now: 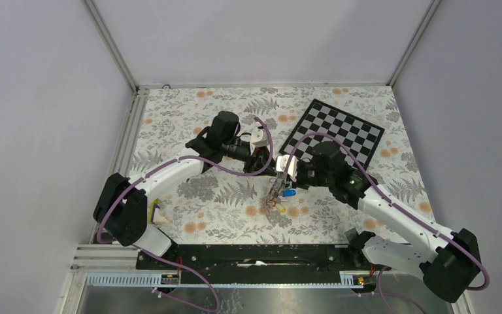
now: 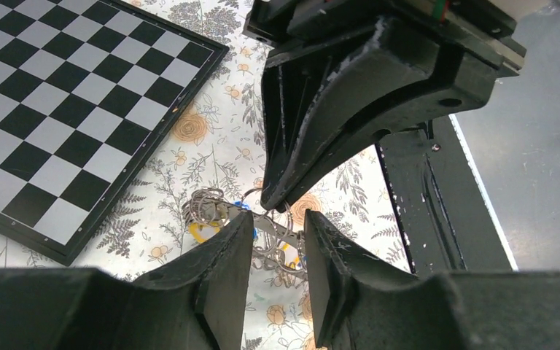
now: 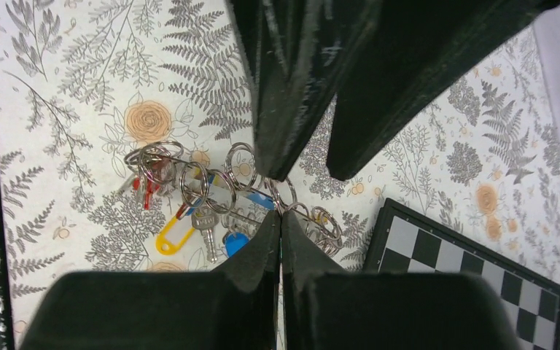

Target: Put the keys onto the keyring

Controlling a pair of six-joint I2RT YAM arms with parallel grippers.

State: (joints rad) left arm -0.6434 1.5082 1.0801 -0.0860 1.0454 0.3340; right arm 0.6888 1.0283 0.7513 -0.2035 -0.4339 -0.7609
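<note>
Right gripper (image 3: 281, 224) is pinched fully together, though whether it has any wire is unclear. Left gripper (image 2: 278, 227) sits part-open, gripping nothing visibly. The keyring (image 3: 242, 164), thin springy steel coils, lies tangled just beyond both tips with the plastic-headed keys (image 3: 205, 233). Slick round wire could slip free, dragging the whole bunch.

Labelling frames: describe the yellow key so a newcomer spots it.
Start at the chequered board; off its corner lies a tangle of keys and rings. On the tangle's side away from the board, beside a bare metal key, is the yellow key: one of two yellow heads among blue keys and a red key.
</note>
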